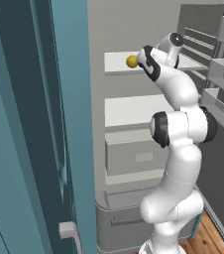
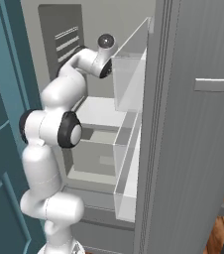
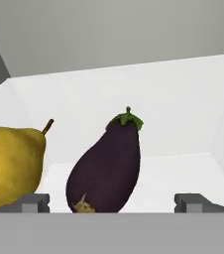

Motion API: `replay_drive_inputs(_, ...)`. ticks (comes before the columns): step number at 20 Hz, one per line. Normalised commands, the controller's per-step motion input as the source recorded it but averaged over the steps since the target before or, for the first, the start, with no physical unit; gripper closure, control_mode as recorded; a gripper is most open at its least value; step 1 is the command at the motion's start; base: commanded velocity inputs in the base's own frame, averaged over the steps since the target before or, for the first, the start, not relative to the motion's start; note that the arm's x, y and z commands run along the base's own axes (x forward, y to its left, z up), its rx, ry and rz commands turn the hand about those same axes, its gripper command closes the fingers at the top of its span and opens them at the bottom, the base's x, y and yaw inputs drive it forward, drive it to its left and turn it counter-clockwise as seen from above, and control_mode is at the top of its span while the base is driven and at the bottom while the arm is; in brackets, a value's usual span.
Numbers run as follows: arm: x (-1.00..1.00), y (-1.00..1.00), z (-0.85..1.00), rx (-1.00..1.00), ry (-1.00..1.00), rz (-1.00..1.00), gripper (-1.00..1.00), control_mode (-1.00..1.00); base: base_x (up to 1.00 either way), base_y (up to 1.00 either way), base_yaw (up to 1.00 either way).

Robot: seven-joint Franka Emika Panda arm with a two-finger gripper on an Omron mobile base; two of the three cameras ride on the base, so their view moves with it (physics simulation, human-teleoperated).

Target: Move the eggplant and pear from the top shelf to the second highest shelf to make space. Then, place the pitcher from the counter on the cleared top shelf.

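- Eggplant (image 3: 105,166) lies on the top shelf (image 1: 115,63) of the open fridge, straight ahead of the gripper (image 3: 111,199) in the hand view, between its two fingertips (image 3: 33,202) though nearer the one on the pear's side.
- Pear (image 3: 12,164) sits just beside the eggplant; whether they touch I cannot tell.
- Gripper jaws stand wide apart and hold nothing.
- Risk, as I judge it: the eggplant is off-centre in the jaws, so the fingertip beside the pear could nudge the pear as the hand advances, and send it rolling along the shelf.
- Another risk: a rounded, glossy body may slip or swing out when the jaws close on it, especially if they catch the narrow stem end.
- Looks: the eggplant is dark purple, smooth, teardrop-shaped, with a green cap at its far end; the pear is golden-yellow with a short brown stem.
- Second highest shelf (image 1: 134,110) is just below the top shelf.
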Motion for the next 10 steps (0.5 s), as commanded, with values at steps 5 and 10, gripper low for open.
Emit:
replay_drive_inputs(5,0.30,0.00,-0.16,0.00,0.03,0.00,-1.00,-1.00,0.00,0.00,0.00)
replay_drive_inputs(10,0.28,0.00,-0.21,0.00,0.04,0.00,1.00,-1.00,0.00,0.00,0.00)
